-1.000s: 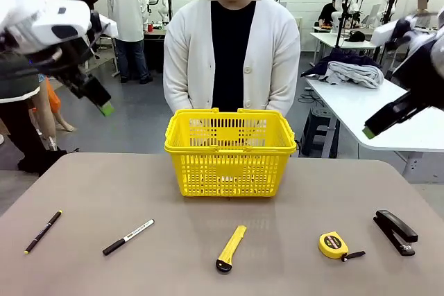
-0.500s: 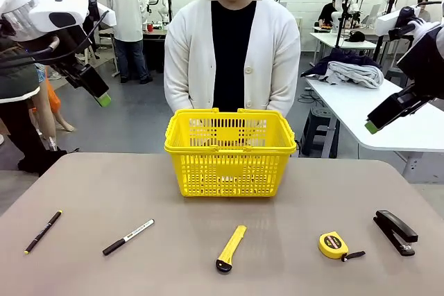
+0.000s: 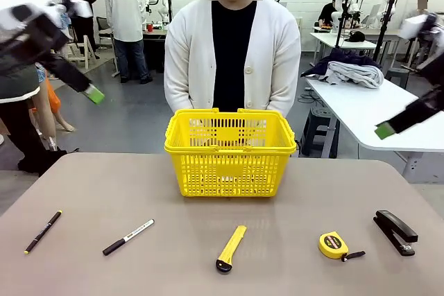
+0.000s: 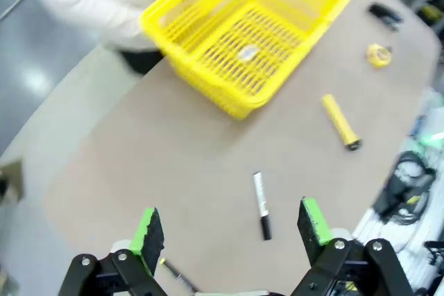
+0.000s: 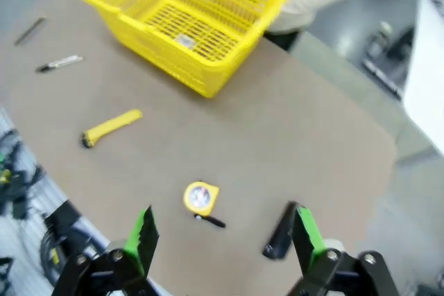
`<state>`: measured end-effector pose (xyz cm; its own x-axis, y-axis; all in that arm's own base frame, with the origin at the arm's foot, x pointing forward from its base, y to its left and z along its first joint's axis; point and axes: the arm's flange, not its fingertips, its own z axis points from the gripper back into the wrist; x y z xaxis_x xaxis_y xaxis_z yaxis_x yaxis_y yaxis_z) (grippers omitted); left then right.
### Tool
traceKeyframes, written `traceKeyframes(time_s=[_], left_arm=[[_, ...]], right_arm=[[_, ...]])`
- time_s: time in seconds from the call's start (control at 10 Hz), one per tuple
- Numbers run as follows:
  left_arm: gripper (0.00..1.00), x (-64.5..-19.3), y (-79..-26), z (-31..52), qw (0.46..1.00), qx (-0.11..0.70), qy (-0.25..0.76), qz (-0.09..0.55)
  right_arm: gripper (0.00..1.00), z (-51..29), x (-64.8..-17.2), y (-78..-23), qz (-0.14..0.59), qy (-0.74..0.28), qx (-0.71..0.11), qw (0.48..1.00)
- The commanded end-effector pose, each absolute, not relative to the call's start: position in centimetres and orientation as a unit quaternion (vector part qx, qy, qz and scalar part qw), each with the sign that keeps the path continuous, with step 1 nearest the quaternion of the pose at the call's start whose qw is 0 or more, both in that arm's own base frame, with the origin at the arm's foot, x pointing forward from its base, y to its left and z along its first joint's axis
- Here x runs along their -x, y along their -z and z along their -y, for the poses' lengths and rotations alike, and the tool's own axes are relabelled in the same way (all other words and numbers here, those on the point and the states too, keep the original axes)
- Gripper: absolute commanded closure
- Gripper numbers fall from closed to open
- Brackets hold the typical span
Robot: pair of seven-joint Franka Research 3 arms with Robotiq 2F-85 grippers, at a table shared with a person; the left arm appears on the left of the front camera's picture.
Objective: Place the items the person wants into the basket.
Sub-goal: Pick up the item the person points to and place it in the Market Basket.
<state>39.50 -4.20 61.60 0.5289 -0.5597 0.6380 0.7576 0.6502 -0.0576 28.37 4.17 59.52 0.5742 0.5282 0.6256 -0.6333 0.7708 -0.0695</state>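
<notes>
Aloft, left gripper [image 4: 230, 224] and right gripper [image 5: 223, 231] were held wide open, nothing gripped; pen [image 3: 43, 231], marker [image 3: 128, 236], stapler [image 3: 395, 231] were seen laid on table [image 3: 187, 254], outside basket [image 3: 230, 171]

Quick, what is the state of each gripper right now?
Left gripper: open, holding nothing.
Right gripper: open, holding nothing.

The basket [image 3: 230, 152] at centre frame is yellow with slotted lattice sides, on a grey-brown table [image 3: 83, 185]. Lower left: a black pen [image 3: 43, 231] and a white marker [image 3: 128, 236] with black cap. Lower right: a black stapler [image 3: 395, 231]. The person [image 3: 232, 53] at upper centre wears a white cardigan [image 3: 187, 60] over black.
</notes>
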Motion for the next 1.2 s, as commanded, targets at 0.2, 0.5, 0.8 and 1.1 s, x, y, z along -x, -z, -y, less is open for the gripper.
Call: traceKeyframes(time_s=[0.2,0.5,0.8,1.1], left_arm=[[0.00,-37.7,-61.2,-7.9,0.832,0.248,0.374,0.327],[0.00,-34.6,-62.6,-12.0,0.854,0.205,0.336,0.341],[0.00,-31.2,-62.4,-15.1,0.854,0.194,0.358,0.324],[0.00,-30.7,-62.4,-13.9,0.866,0.197,0.341,0.309]], right_arm=[[0.00,6.9,-27.4,-55.5,0.350,-0.343,-0.208,0.846],[0.00,10.8,-25.0,-54.6,0.360,-0.303,-0.217,0.855],[0.00,13.9,-21.1,-55.0,0.373,-0.307,-0.242,0.842],[0.00,15.9,-19.2,-55.3,0.389,-0.289,-0.249,0.839]])
